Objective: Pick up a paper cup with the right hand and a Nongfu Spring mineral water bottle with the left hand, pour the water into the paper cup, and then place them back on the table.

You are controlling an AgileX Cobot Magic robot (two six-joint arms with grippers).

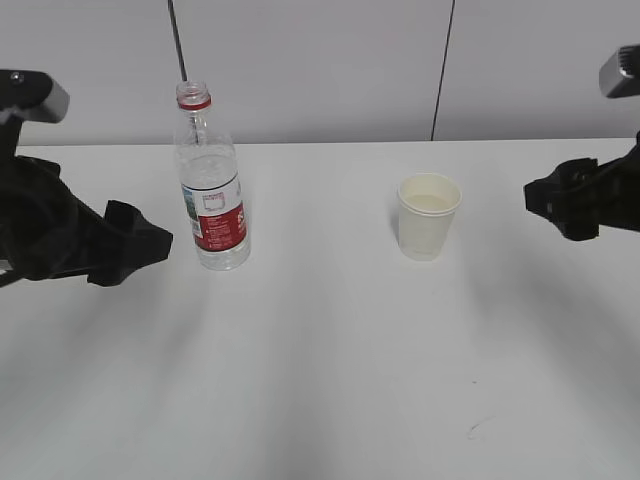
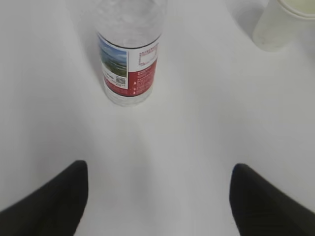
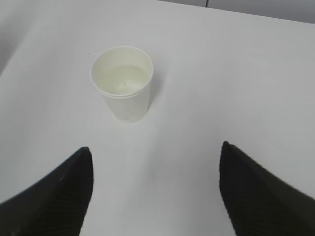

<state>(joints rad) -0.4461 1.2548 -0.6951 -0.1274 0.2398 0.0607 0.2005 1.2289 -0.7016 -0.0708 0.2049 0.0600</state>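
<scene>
Spreading across the whole lower scene, the table [image 1: 320,380] is plain white, with one small dark scuff [image 1: 478,428] near its front right corner. Behind it stands a pale wall [image 1: 320,60] crossed by two thin dark vertical lines.

The left hand [image 1: 150,243] hovers above the table at the left edge, just beside the bottle but apart from it; its wrist view shows both black fingers [image 2: 54,201] spread wide with bare tabletop between them, gripping nothing. The right hand [image 1: 540,195] hangs at the right edge, well apart from the cup, and its fingers [image 3: 59,196] are likewise spread apart and empty.

The bottle [image 1: 210,185] stands upright on the left half of the table, cap off, red ring at the neck, red-and-white label around its lower middle, little water visible inside.

The paper cup [image 1: 428,215] stands upright right of centre, well apart from the bottle. From the right wrist view the cup [image 3: 122,83] holds clear water partway up its cream inside.
</scene>
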